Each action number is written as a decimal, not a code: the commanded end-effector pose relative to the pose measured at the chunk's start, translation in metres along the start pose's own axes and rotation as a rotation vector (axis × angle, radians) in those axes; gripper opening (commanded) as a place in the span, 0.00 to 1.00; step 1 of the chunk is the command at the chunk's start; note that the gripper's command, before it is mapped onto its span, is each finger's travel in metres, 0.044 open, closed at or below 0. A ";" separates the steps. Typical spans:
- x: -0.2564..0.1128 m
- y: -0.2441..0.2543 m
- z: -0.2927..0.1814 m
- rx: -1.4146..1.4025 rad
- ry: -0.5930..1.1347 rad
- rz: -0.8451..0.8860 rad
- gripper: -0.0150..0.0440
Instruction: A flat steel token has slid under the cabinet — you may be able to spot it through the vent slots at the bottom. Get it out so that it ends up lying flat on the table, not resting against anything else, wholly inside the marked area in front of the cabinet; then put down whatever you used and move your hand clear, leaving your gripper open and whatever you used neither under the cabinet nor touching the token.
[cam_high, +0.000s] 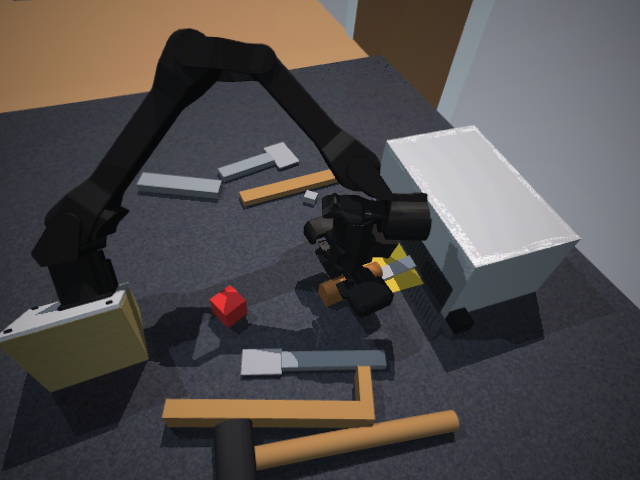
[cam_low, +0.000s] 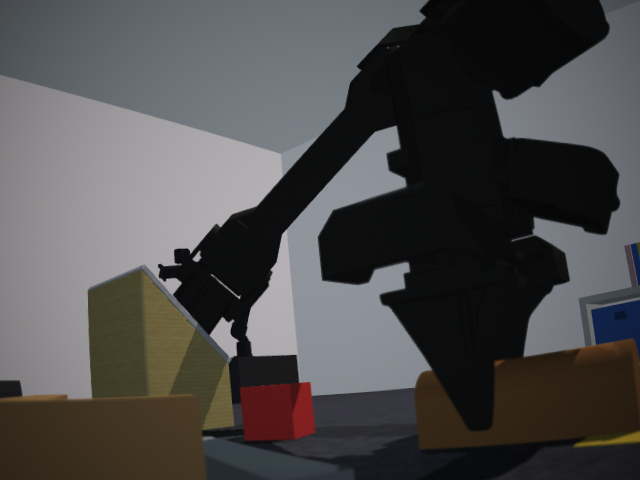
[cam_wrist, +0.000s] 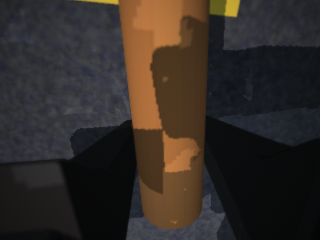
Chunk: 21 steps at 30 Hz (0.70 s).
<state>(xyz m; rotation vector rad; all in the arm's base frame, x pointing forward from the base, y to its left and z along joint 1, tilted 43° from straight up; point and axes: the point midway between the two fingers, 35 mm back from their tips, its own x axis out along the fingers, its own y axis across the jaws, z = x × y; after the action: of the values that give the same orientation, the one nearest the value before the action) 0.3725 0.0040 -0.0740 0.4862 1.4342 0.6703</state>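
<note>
My gripper (cam_high: 347, 282) (cam_low: 480, 421) (cam_wrist: 165, 126) is shut on the orange round handle (cam_high: 330, 292) (cam_low: 568, 390) (cam_wrist: 172, 90) of a tool, low over the table in front of the cabinet. The tool's grey metal shank (cam_high: 401, 265) points across the yellow marked area (cam_high: 406, 282) (cam_low: 610, 440) (cam_wrist: 227, 7) to the front of the white cabinet (cam_high: 491, 196). I cannot tell whether its far end is beneath the cabinet. Dark vent slots (cam_high: 429, 271) run along the cabinet's front. The steel token cannot be made out in any view. The arm and tool hide part of the marked area.
A red cube (cam_high: 228, 305) (cam_low: 276, 411) lies toward the base. A grey scraper-like tool (cam_high: 336, 359), an L-shaped wooden bar (cam_high: 263, 410) and a mallet (cam_high: 356, 439) lie nearer the top camera. A wooden bar (cam_high: 286, 189), small white cube (cam_high: 310, 196) and grey pieces (cam_high: 178, 183) lie beyond the arm.
</note>
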 end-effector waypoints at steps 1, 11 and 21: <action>0.001 0.000 -0.007 0.001 0.004 0.000 0.25; 0.001 0.000 -0.017 0.002 0.005 0.000 0.25; 0.001 -0.001 -0.028 0.002 0.005 0.000 0.25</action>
<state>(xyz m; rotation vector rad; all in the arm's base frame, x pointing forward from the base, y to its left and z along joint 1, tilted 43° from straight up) 0.3516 0.0018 -0.0764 0.4863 1.4349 0.6701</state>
